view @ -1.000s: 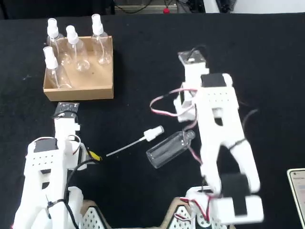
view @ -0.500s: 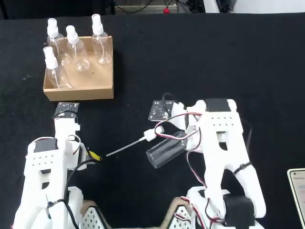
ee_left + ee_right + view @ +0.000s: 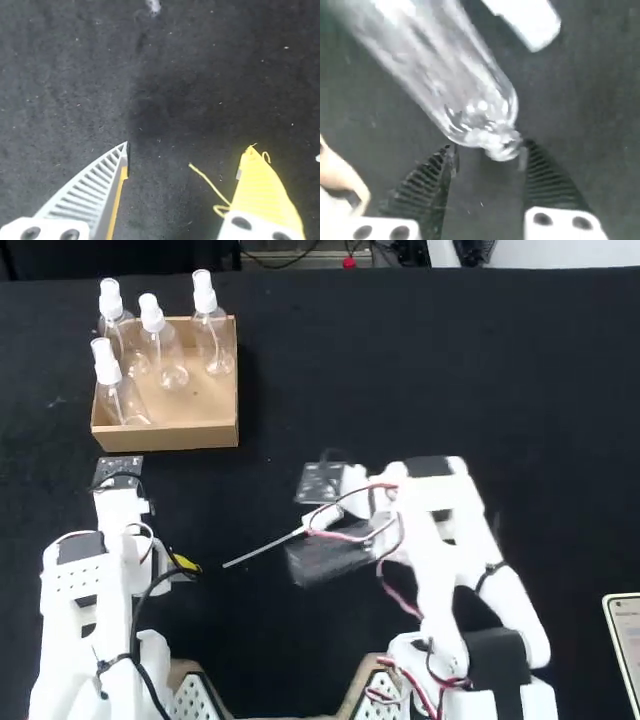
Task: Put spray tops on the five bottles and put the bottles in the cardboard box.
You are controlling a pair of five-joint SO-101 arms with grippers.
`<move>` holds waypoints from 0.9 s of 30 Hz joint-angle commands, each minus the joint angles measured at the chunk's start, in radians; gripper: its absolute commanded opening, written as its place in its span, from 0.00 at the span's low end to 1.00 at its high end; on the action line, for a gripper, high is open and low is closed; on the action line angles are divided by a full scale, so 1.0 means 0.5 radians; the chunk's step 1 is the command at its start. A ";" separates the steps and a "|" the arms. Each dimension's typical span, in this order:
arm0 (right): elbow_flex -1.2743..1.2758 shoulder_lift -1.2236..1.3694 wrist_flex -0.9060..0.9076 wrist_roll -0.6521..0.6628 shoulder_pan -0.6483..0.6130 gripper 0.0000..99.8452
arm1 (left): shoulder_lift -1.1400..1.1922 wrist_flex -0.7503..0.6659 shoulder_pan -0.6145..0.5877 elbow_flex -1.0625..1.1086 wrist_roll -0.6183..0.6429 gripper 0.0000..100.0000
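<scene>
High view, from the left: a shallow brown cardboard box (image 3: 165, 432) sits well ahead of the left hand, with four clear plastic bottles (image 3: 160, 348) in it, each already wearing a white spray top. The left hand (image 3: 187, 150) hovers over bare black surface (image 3: 480, 360), its grey and yellow fingers spread apart with nothing between them.

Off to the left hand's right, the last white spray top with its long thin dip tube (image 3: 260, 550) lies flat on the surface, its head towards the right arm. In the right wrist view the head (image 3: 525, 17) lies just beyond the fingertips, beside the bottle. The fifth clear, uncapped plastic bottle (image 3: 445, 65) lies on its side under the right hand (image 3: 489, 150), whose black fingers stand parted on either side of the open neck, not yet clamped on it.

So four of the five appear done, and the step in hand is securing the last bottle for capping. Next, the right hand likely needs to close and carry the bottle over towards the left hand. A grip at the neck may crowd the opening, so the mouth should stay free. The left hand would then have to take hold of the bottle, leaving the right hand to fetch the spray top and feed the tube in.
</scene>
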 commanded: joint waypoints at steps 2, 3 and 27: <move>-0.011 -0.094 -0.034 -0.374 -0.414 0.14 | -0.037 -0.021 -0.029 -0.020 -0.003 0.34; -0.014 -0.103 -0.034 -0.466 -0.503 0.14 | -0.037 -0.021 -0.032 -0.020 -0.003 0.34; -0.489 -0.385 0.199 -1.396 -0.813 0.33 | -0.037 0.491 -0.002 -0.836 -1.185 0.34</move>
